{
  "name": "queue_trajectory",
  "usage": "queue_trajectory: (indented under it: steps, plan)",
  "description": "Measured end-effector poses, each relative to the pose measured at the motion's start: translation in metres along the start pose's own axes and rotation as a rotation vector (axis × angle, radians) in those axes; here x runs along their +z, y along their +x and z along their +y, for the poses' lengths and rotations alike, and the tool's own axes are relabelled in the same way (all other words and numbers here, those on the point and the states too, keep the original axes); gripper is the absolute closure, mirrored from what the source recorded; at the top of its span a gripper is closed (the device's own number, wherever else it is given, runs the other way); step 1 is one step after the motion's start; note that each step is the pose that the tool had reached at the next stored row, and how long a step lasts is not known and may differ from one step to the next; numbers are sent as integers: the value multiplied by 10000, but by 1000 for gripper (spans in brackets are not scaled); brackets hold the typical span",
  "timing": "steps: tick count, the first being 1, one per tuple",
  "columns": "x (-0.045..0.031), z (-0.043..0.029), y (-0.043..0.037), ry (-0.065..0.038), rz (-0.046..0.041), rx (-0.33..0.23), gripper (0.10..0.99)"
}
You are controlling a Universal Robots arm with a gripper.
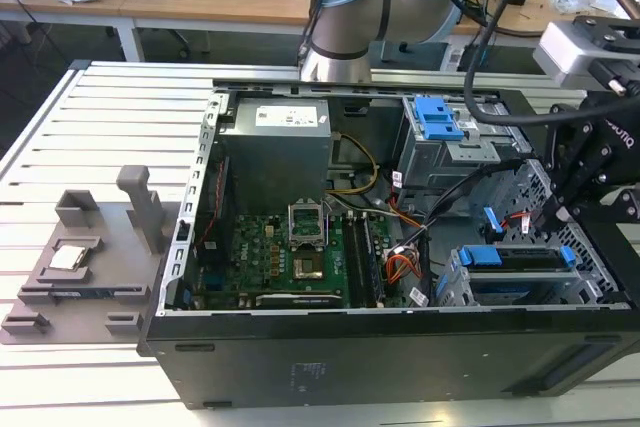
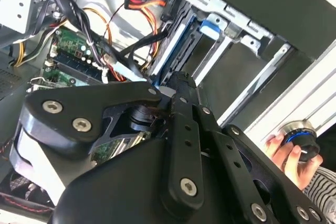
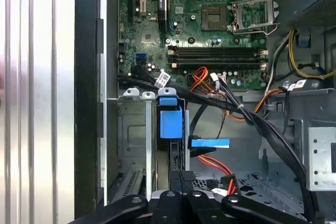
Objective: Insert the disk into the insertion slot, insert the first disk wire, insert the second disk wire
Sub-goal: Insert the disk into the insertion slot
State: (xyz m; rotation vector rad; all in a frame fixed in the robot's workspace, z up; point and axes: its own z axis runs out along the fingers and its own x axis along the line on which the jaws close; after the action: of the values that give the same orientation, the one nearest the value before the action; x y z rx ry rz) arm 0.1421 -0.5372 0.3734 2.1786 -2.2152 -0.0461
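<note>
Cables point(image 3: 247, 114) crowd the low drive cage point(image 3: 131, 129), where the blue-framed disk point(image 3: 170, 121) already sits. Whether the hand point(image 3: 182, 176), close beside it, grips anything I cannot tell; a snagged cable could tug a connection loose.

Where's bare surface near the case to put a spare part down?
The slatted table is bare beyond the grey fixture, on the exterior view's left of the case. Inside, cables crowd the insertion slot.
</note>
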Motion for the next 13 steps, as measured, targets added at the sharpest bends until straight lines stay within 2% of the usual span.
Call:
queue_trajectory:
  steps: [4,13]
  plan:
    - [60,-44,-1,0,9,1,980]
    - [61,-52,-1,0,18,1,980]
